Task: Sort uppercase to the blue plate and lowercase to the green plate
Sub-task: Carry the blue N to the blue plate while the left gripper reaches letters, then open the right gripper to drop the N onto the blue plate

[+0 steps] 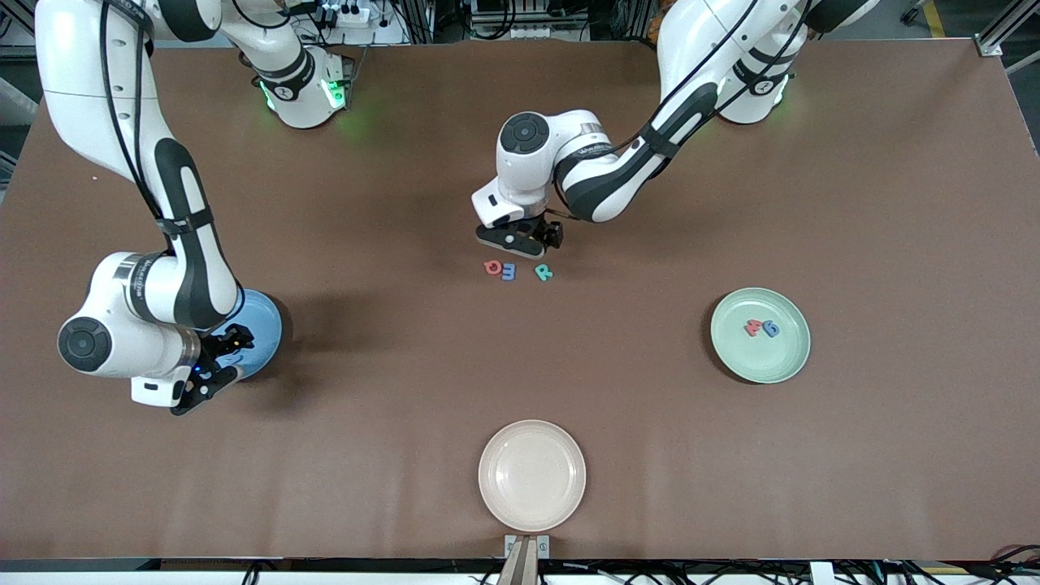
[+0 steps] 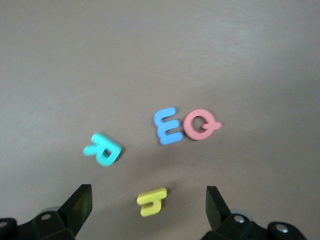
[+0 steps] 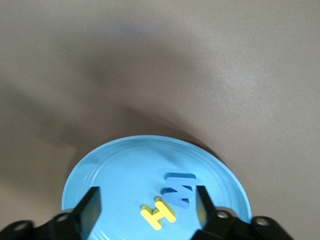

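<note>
Three plates point(image 1: 532, 475), eight foam letters point(image 1: 543, 273).

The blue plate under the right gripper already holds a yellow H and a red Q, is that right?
Not quite. In the right wrist view the blue plate holds the yellow H and a blue M. The red Q lies on the table.

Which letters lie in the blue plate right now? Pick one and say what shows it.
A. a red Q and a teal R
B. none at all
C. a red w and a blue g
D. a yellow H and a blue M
D: the right wrist view shows the yellow H and the blue M lying side by side in the blue plate, between the open fingers of the right end effector.
</note>
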You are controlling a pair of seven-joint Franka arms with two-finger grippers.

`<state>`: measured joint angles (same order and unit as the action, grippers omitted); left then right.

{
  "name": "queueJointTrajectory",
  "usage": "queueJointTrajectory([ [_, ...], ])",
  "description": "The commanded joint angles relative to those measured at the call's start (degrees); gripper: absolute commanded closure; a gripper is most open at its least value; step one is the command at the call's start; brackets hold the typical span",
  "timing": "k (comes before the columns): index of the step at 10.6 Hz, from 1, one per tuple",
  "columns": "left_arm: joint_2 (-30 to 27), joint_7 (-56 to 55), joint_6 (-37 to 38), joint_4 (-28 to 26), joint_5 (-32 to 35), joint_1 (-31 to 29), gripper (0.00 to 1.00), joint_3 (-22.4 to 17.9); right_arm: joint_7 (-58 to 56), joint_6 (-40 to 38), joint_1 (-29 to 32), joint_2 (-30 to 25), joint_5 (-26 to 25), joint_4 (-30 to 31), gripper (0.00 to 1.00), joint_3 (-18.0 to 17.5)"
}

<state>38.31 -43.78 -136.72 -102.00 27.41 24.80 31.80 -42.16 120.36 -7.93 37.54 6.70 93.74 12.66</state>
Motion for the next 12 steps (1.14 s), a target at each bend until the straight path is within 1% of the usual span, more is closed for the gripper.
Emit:
queueJointTrajectory([
  [1, 2.56, 13.05, -3.45, 1.89, 2.38, 0.42, 0.00, -1.29, 0.05, -0.39, -0.42, -1.07, 1.30, 0.74, 0.00, -0.27],
  [6, 4.23, 45.12, -3.46, 6.80, 1.95, 0.60, 0.00, -3.93, 11.02, -0.30, -5.42, -1.24, 1.30, 0.65, 0.00, -0.35],
  [7, 4.58, 48.58, -3.46, 7.42, 1.43, 0.68, 0.00, -4.37, 13.83, -0.30, -6.65, -1.24, 1.30, 0.74, 0.00, -0.36],
  [8, 4.84, 48.61, -3.46, 7.52, 1.51, 1.99, 0.00, -4.38, 16.73, -0.30, -8.05, -1.24, 1.39, 0.74, 0.00, -0.36],
  [10, 5.81, 51.58, -3.46, 8.22, 2.21, 2.53, 0.00, -4.46, 22.01, -0.22, -10.08, -1.24, 1.39, 0.74, 0.00, -0.36],
  [12, 6.25, 55.37, -3.46, 8.22, 2.21, 3.49, 0.00, -4.46, 23.35, 0.05, -10.70, -0.98, 1.39, 0.74, 0.00, -0.36],
])
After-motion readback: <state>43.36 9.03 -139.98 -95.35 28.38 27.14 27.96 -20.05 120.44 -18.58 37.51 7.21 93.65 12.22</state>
